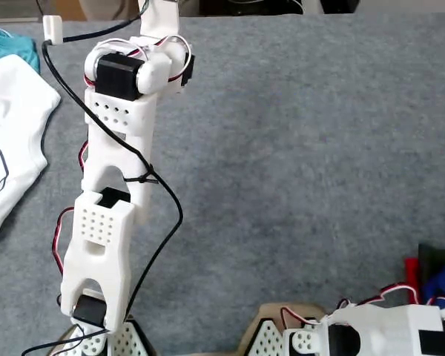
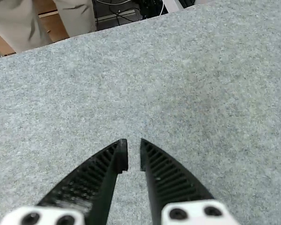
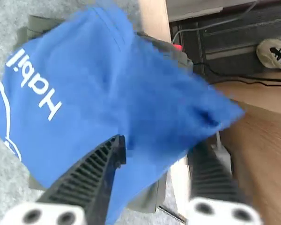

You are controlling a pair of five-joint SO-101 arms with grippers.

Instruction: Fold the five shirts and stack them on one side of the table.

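Note:
A blue shirt (image 3: 98, 93) with white print lies on a stack of olive cloth (image 3: 145, 199) at the table's corner, beside a drop to the floor. My right gripper (image 3: 160, 146) hangs open just over it, one finger on each side of the blue cloth, which looks blurred. From above, the blue shirt (image 1: 443, 278) shows at the right edge, next to the right arm (image 1: 378, 330). A white shirt (image 1: 11, 133) with black print lies spread at the far left, with a teal shirt (image 1: 7, 44) behind it. My left gripper (image 2: 134, 154) is over bare grey table, jaws all but together, holding nothing.
The left arm (image 1: 115, 185) stretches across the left half of the grey felt table (image 1: 304, 148). Something red (image 1: 410, 268) and a dark piece of cloth (image 1: 434, 254) sit by the blue shirt. A dark floor with cables (image 3: 253, 79) lies past the table's edge.

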